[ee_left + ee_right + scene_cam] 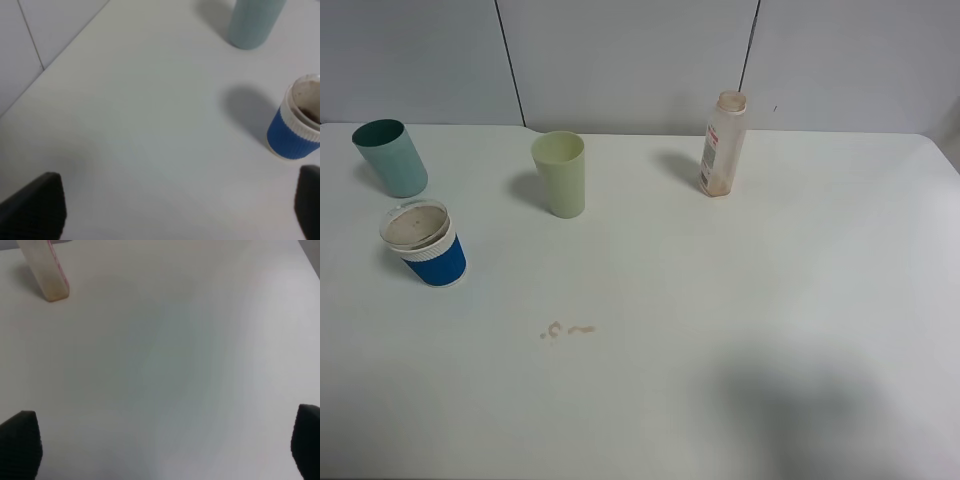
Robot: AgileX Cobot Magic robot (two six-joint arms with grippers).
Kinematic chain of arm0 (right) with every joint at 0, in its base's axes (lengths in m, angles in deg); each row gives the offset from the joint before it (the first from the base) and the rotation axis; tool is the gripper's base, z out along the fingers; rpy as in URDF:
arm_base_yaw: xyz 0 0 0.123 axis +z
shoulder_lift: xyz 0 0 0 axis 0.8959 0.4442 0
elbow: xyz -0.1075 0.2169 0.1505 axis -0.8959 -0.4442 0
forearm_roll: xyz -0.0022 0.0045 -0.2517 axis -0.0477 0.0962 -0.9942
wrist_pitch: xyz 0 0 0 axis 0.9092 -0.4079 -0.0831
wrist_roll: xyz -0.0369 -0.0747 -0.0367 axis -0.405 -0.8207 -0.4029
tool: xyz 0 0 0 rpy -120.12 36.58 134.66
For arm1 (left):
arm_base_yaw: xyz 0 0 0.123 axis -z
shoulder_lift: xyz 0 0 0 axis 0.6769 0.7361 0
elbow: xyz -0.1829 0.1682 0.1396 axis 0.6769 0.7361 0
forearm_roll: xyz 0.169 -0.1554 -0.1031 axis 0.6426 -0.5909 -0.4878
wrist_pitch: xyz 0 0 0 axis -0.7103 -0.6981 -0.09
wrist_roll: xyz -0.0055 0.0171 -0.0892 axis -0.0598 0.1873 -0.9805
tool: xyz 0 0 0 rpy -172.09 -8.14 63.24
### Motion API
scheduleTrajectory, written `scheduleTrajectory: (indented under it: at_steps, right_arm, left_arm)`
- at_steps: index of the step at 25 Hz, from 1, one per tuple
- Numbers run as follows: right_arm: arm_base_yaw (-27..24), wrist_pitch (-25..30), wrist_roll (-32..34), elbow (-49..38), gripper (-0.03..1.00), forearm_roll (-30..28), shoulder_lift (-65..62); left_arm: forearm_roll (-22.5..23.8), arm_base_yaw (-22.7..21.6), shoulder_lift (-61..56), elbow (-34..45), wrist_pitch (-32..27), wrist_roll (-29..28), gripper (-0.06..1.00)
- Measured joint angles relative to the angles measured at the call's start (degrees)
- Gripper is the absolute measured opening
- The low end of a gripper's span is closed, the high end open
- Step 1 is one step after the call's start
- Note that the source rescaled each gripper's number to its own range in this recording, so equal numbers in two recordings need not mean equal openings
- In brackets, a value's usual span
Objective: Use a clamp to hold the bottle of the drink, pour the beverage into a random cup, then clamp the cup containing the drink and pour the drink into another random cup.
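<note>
The bottle [723, 143] stands upright at the back right of the table [720, 300], with only a brownish trace near its base; the right wrist view shows its lower part [46, 271]. The teal cup [390, 157] stands at the back left, its dark inside showing no liquid. In front of it is the blue-sleeved paper cup [425, 243], and the left wrist view shows dark brown beverage [312, 115] inside that cup [294, 126]. My left gripper [172, 215] is open and empty, off to the side of the paper cup. My right gripper [165, 447] is open and empty, well away from the bottle. Neither arm shows in the high view.
A pale yellow-green tumbler [560, 173] stands upright between the teal cup and the bottle. A small brown spill [567, 329] marks the table in front of it. The teal cup's base [254, 22] shows in the left wrist view. A wall closes the table's far edge.
</note>
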Motion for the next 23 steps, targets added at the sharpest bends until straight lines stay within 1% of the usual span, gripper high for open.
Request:
scheduleTrajectory:
  at_steps: [3,7,20,23]
  right_arm:
    - [0.0,0.0,0.0,0.0,1.00,0.0,0.0]
    - [0.0,0.0,0.0,0.0,1.00,0.0,0.0]
    - [0.0,0.0,0.0,0.0,1.00,0.0,0.0]
    - [0.0,0.0,0.0,0.0,1.00,0.0,0.0]
  left_arm:
    - [0.1,0.0,0.0,0.0,0.2,0.0,0.71]
    - [2.4,0.0,0.0,1.5,2.9,0.6,0.71]
    - [2.1,0.1,0.0,1.6,3.5,1.9,0.71]
    - [1.1,3.0,0.0,1.6,3.8,3.7,0.71]
